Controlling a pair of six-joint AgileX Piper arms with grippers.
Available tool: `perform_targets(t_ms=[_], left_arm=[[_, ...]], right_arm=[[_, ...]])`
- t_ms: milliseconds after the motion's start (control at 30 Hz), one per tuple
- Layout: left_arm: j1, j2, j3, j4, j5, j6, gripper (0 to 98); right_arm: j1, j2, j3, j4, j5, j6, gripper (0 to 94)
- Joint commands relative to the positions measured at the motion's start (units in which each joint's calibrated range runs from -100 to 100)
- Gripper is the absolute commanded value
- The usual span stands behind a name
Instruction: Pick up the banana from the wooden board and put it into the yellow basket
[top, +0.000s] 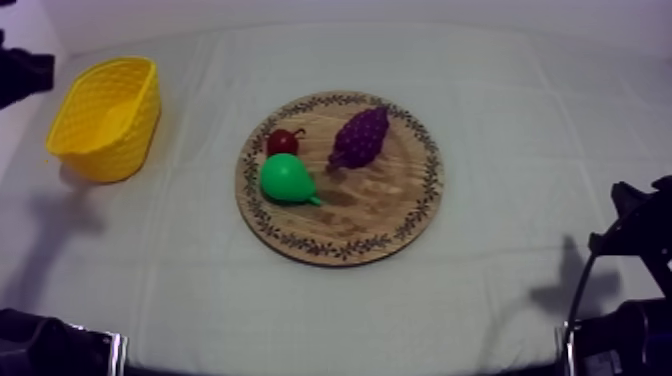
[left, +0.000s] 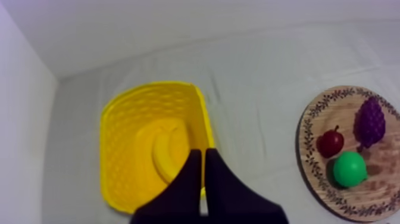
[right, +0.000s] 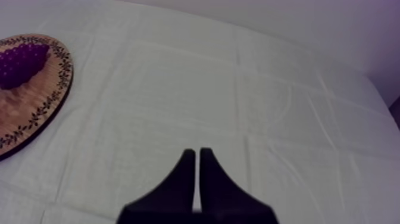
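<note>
Banana (left: 167, 152) in yellow basket (left: 118, 143), left fingers (left: 188, 180) together over its rim

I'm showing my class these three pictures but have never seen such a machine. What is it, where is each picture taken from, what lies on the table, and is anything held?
It is a robot with two arms, one at each side of a cloth-covered table. Each ends in a pincer of two black fingers. One picture looks down from above; the other two come from cameras riding on the arms. On the table are a yellow basket and a round wooden board bearing a pear, grapes and a small red fruit. A banana lies in the basket. The left pincer, near the basket, and the right pincer, over bare cloth, are both shut, holding nothing.
</note>
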Motion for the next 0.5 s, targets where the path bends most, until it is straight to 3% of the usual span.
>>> perform_targets(t_ms=[0, 167, 367, 467], left_arm=[[0.32, -19.29, 9.42, -0.81, -3.16, 1.90, 0.1], [0.93, -33.94, 23.04, -2.83, -7.15, 3.71, 0.1], [2.79, -48.30, 37.52, -7.17, -6.03, 8.98, 0.1], [2.89, -50.56, 42.42, -8.13, -5.38, 9.93, 0.1]], right_arm=[[0.00, -0.04, -0.03, -0.01, -0.02, 0.01, 0.6], [0.00, -0.04, -0.03, -0.01, -0.02, 0.00, 0.6], [0.00, -0.04, -0.03, -0.01, -0.02, 0.02, 0.6], [0.00, -0.04, -0.03, -0.01, -0.02, 0.02, 0.6]])
